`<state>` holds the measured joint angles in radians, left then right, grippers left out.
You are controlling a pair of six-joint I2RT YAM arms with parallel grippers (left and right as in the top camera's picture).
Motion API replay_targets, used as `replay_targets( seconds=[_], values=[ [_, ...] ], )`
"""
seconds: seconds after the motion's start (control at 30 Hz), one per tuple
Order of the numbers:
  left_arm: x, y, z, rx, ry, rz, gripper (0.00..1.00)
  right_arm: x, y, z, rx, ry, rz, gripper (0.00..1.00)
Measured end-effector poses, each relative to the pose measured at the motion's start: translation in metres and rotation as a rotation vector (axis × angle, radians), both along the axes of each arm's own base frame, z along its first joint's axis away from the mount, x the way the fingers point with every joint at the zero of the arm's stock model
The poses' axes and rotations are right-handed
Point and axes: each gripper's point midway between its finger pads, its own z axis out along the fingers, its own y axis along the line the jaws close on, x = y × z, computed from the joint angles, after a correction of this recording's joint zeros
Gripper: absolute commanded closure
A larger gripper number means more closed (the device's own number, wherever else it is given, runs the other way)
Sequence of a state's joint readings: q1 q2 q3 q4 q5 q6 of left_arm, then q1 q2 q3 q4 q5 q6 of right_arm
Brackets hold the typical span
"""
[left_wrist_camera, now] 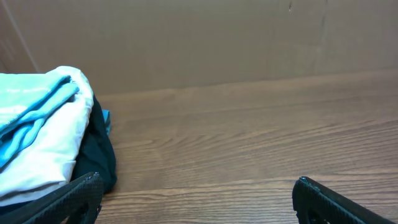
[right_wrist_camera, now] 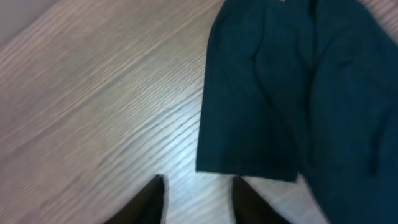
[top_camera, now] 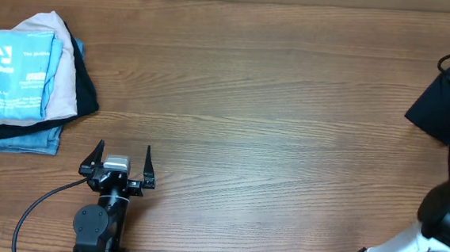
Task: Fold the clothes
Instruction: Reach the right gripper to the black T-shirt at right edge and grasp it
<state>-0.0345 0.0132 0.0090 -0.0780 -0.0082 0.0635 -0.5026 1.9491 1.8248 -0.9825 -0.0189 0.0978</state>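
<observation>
Black fingers of the right gripper (right_wrist_camera: 199,202) stand part-narrowed over bare wood at the bottom of the wrist frame, grasping nothing. The hem of the black T-shirt (right_wrist_camera: 280,93) lies just above them. Closing here would likely pinch air or only a thin edge, which could slip on lifting. The left gripper (top_camera: 124,146) gapes wide, lower left overhead. The table (top_camera: 274,106) is smooth brown wood-grain, with a folded pile (top_camera: 22,80) upper left and a plain brown wall (left_wrist_camera: 217,43) behind.
</observation>
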Motion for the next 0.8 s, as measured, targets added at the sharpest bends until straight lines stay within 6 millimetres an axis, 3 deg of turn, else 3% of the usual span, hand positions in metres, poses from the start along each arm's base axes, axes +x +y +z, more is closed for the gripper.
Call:
replay_targets(
  seconds=[0.13,0.17,0.2,0.27,0.37,0.43,0.47,0.8],
  values=[
    [0.000,0.000,0.000,0.000,0.000,0.000,0.00,0.022,-0.010,-0.071,0.080,0.047,0.003,0.79],
    [0.000,0.000,0.000,0.000,0.000,0.000,0.00,0.025,-0.010,-0.083,0.091,0.056,0.006,0.78],
    [0.000,0.000,0.000,0.000,0.000,0.000,0.00,0.028,-0.012,-0.094,0.094,0.061,0.005,0.70],
    [0.000,0.000,0.000,0.000,0.000,0.000,0.00,0.029,-0.015,-0.113,0.096,0.086,-0.002,0.71],
    [0.000,0.000,0.000,0.000,0.000,0.000,0.00,0.030,-0.021,-0.130,0.081,0.109,-0.012,0.72],
    [0.000,0.000,0.000,0.000,0.000,0.000,0.00,0.027,-0.023,-0.144,0.081,0.140,-0.020,0.90],
    [0.000,0.000,0.000,0.000,0.000,0.000,0.00,0.026,-0.025,-0.153,0.074,0.156,-0.024,0.92],
    [0.000,0.000,0.000,0.000,0.000,0.000,0.00,0.020,-0.025,-0.173,0.078,0.159,-0.092,0.96]
  ],
)
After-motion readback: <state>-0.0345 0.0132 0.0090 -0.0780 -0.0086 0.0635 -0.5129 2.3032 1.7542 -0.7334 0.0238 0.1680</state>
